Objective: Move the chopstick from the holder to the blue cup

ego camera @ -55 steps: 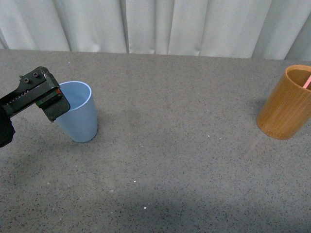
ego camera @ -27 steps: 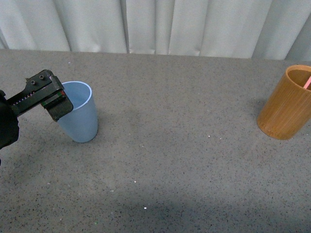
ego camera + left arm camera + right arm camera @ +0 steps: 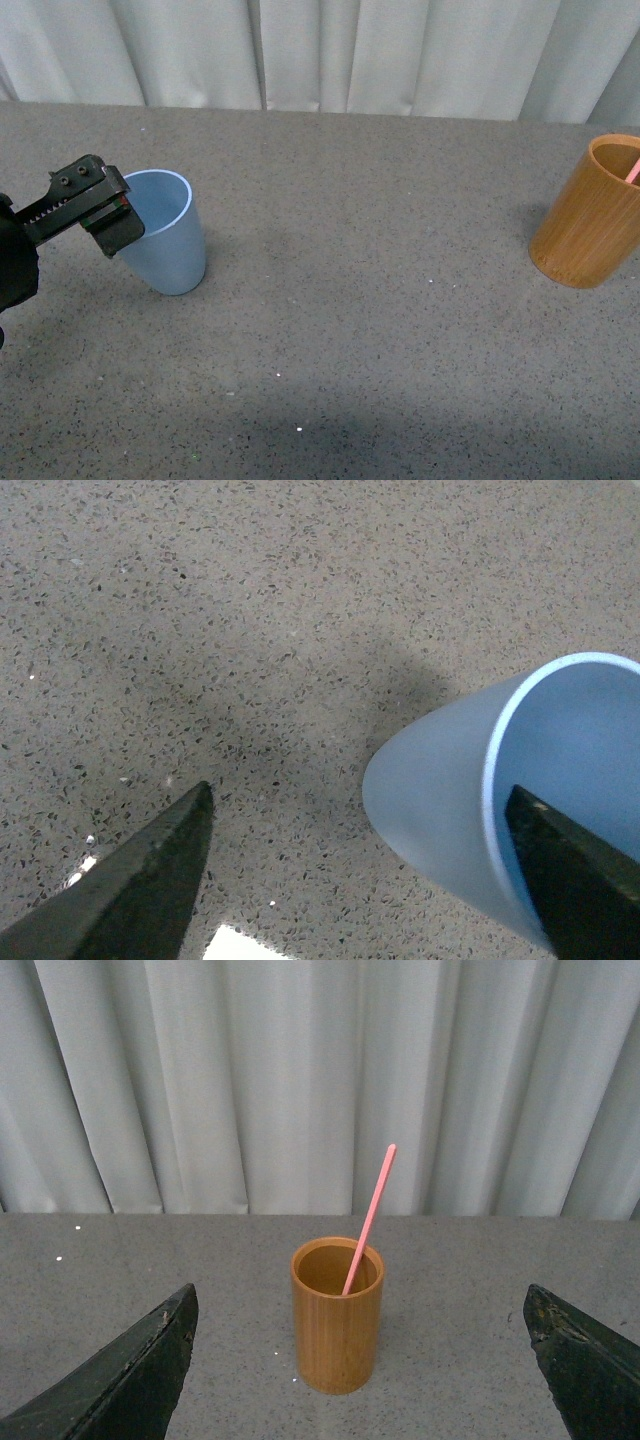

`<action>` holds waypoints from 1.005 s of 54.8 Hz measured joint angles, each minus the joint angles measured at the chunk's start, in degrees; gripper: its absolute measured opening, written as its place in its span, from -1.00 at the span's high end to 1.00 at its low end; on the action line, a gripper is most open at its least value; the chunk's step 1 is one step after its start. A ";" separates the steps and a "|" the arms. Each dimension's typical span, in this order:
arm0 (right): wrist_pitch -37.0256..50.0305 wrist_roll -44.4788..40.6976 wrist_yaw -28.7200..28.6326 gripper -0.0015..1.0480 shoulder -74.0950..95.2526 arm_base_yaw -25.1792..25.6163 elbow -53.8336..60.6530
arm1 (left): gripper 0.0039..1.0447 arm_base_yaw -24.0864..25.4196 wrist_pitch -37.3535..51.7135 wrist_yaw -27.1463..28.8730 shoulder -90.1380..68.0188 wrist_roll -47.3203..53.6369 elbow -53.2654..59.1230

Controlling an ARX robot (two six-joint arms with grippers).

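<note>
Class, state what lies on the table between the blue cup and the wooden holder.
Nothing: in the front view only bare speckled table separates the blue cup from the holder.

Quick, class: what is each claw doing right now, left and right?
Left claw: open, empty, at the blue cup's rim.
Right claw: open, empty, facing the holder.

I read blue cup (image 3: pixel 168 240) as smooth matt plastic, rim paler, no shine. On holder (image 3: pixel 588 215) I see wood or bamboo grain, fine vertical streaks, satin orange-brown. Pink chopstick (image 3: pixel 368 1218) looks smooth (plastic or lacquer, I cannot tell). Grey table (image 3: pixel 380 330) is speckled, stone-like, matt, faintly gritty. Behind it curtain (image 3: pixel 350 50) is pale cloth, soft folds, dull. Black left gripper (image 3: pixel 110 220) has matt casing, likely plastic.
</note>
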State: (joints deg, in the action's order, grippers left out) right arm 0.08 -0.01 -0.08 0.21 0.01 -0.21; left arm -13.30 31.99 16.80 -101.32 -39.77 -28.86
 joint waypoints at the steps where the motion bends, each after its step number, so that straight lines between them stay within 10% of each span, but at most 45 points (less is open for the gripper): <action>1: 0.02 0.00 0.00 -0.81 0.00 0.00 0.00 | -0.62 0.00 0.09 -0.02 -0.02 0.02 0.00; 28: 0.00 0.00 0.00 -0.81 0.00 0.00 0.00 | 0.94 -1.88 2.29 -0.81 0.17 -0.50 -0.09; 55: 0.00 0.00 0.00 -0.81 0.00 0.00 0.00 | 0.93 -0.74 -1.27 -8.15 8.35 -2.69 -2.10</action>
State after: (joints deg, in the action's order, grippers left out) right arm 0.08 -0.01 -0.08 0.21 0.01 -0.21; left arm -14.04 30.72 8.64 -92.97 -42.46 -30.96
